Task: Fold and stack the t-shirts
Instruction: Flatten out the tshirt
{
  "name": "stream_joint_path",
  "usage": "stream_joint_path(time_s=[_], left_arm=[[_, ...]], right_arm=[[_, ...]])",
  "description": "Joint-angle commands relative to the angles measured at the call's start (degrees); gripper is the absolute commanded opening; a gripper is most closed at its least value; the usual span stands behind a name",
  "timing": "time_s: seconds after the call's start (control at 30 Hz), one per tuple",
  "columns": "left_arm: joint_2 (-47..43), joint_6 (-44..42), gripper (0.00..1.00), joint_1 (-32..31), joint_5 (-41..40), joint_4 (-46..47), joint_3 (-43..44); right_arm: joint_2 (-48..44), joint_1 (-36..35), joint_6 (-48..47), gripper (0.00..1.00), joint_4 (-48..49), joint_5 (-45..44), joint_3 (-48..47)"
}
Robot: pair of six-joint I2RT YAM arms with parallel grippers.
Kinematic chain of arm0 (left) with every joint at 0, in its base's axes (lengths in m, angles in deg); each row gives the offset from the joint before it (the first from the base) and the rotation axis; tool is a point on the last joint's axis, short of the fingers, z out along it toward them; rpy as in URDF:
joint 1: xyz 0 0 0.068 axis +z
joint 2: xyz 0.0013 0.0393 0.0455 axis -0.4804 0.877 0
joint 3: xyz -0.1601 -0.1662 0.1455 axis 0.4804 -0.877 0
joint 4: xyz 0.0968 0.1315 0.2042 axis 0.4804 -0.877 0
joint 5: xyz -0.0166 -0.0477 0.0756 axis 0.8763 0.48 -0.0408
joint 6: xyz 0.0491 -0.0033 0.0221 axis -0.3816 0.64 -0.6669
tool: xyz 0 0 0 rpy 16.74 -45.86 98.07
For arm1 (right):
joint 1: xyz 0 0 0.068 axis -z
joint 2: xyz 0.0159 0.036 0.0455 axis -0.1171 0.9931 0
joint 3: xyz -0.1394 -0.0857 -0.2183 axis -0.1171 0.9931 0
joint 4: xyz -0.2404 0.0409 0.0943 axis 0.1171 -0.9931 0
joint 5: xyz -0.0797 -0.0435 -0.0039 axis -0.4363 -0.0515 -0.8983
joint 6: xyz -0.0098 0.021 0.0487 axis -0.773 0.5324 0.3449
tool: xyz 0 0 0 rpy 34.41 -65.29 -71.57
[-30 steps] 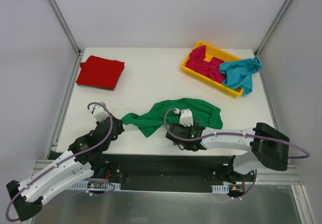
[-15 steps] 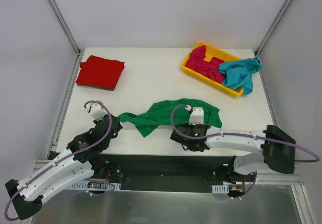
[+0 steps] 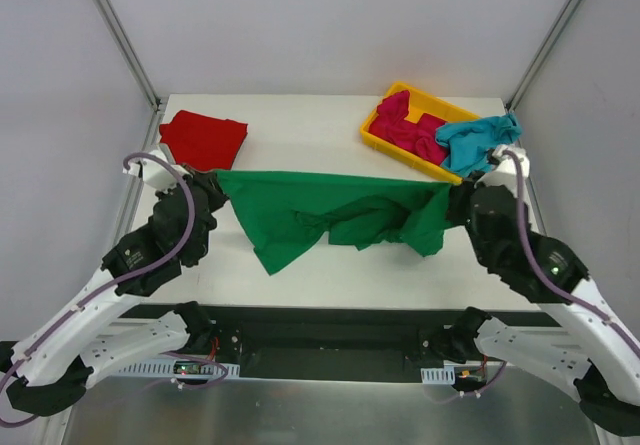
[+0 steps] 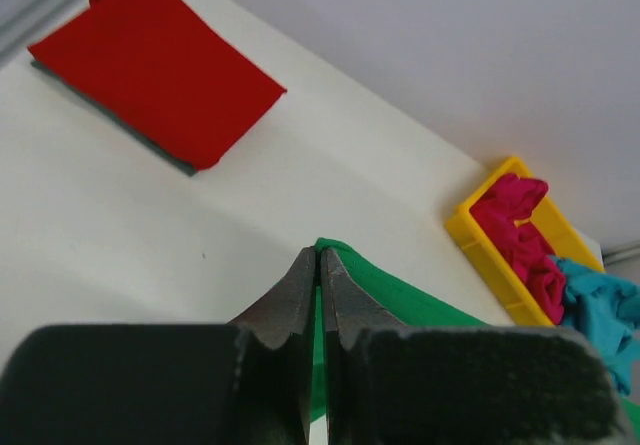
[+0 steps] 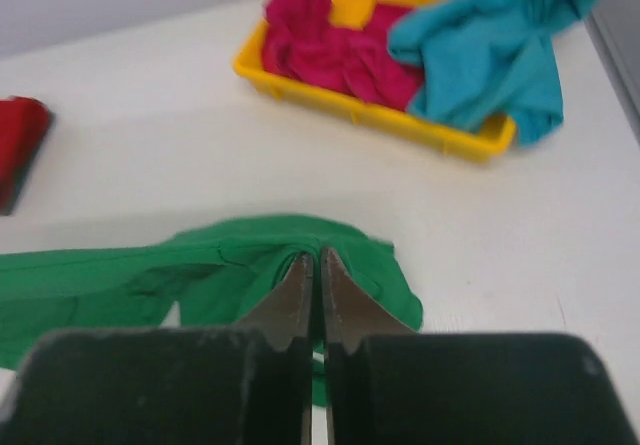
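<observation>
The green t-shirt (image 3: 320,217) hangs stretched between both arms above the table, its top edge taut and its middle bunched. My left gripper (image 3: 214,180) is shut on its left corner (image 4: 345,260). My right gripper (image 3: 455,198) is shut on its right corner (image 5: 300,250). A folded red t-shirt (image 3: 205,140) lies flat at the back left (image 4: 155,65). The magenta-pink t-shirt (image 3: 405,130) and the teal t-shirt (image 3: 480,140) lie crumpled in the yellow tray (image 3: 372,137), with the teal one spilling over its right rim (image 5: 490,50).
The yellow tray (image 5: 440,137) stands at the back right corner of the white table (image 3: 300,155). Metal frame posts (image 3: 120,35) rise at both back corners. The table's front edge lies just below the hanging cloth.
Both arms have risen and swung apart, left going left and right going right. The right gripper shut on the green t-shirt. The cloth went from a low heap to a spread, lifted sheet.
</observation>
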Motion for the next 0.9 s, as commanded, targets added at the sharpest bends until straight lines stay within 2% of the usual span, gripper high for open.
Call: stream_joint_path(time_s=[0.0,0.2,0.3,0.37,0.43,0.5,0.6,0.7,0.77,0.87], left_arm=[[4.46,-11.26,0.0,0.33,-9.01,1.55,10.33],[7.81,-23.13,0.0,0.33,-4.01,5.51,25.45],[7.54,-28.23,0.0,0.33,1.52,6.74,31.6],[7.37,-30.52,0.0,0.15,5.74,6.66,35.82],[7.1,-31.23,0.0,0.15,8.91,6.66,38.47],[7.63,-32.37,0.0,0.24,9.36,6.74,40.14],[10.78,-37.18,0.0,0.33,6.21,7.7,42.34],[17.1,-47.27,0.0,0.41,-2.04,17.25,42.52],[22.02,-51.44,0.0,3.38,-3.65,20.89,43.48],[29.49,-48.21,0.0,11.29,-0.05,17.3,47.6]], right_arm=[[2.67,1.72,-19.49,0.0,2.94,8.63,-12.87],[9.26,1.8,-27.58,0.0,-1.19,19.7,-33.35],[12.16,1.63,-28.83,0.0,-5.14,29.71,-44.95],[12.7,1.72,-28.12,0.0,-5.41,36.56,-49.28],[13.04,1.63,-28.04,0.0,-4.88,39.75,-51.66],[15.23,1.72,-29.34,0.0,-7.15,39.15,-55.51],[20.41,1.63,-32.24,0.0,-11.38,33.54,-60.62],[25.16,1.8,-35.75,0.0,-11.13,22.57,-62.82],[28.15,3.03,-38.75,0.0,-8.42,15.8,-63.18],[32.98,6.63,-41.04,0.0,-5.86,17.6,-64.85]])
